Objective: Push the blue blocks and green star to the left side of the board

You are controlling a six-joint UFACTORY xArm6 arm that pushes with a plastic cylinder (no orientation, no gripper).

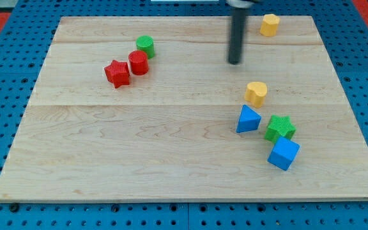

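Going from the view's left to the view's right, I see first the red star (pixel 117 73), which touches the red cylinder (pixel 138 62), and the green cylinder (pixel 145 45) just beside that at about 1 o'clock; these three are not part of my task and they lie already in the left half of the wooden board (pixel 139 153). Next comes my tip (pixel 236 62), in the upper middle of the board; it is a bare rod that cannot grasp, it holds nothing and it touches no block. At 5 o'clock from my tip stands a yellow block (pixel 256 93), and another yellow block (pixel 269 25) lies at about 1 o'clock, near the top edge. My task's things are all in the right half: the blue triangular block (pixel 248 119) lies just below the first yellow block, the green star (pixel 280 128) is just beside it at 4 o'clock, and the blue cube (pixel 283 154) touches the star from below. All three look whole and lie flat. I judge that no push is begun yet. To do it well, I should go around the group to its right side, at about 3 o'clock from the star, and push toward 9 o'clock slowly, so that the blocks stay together and the yellow block is not carried with them.
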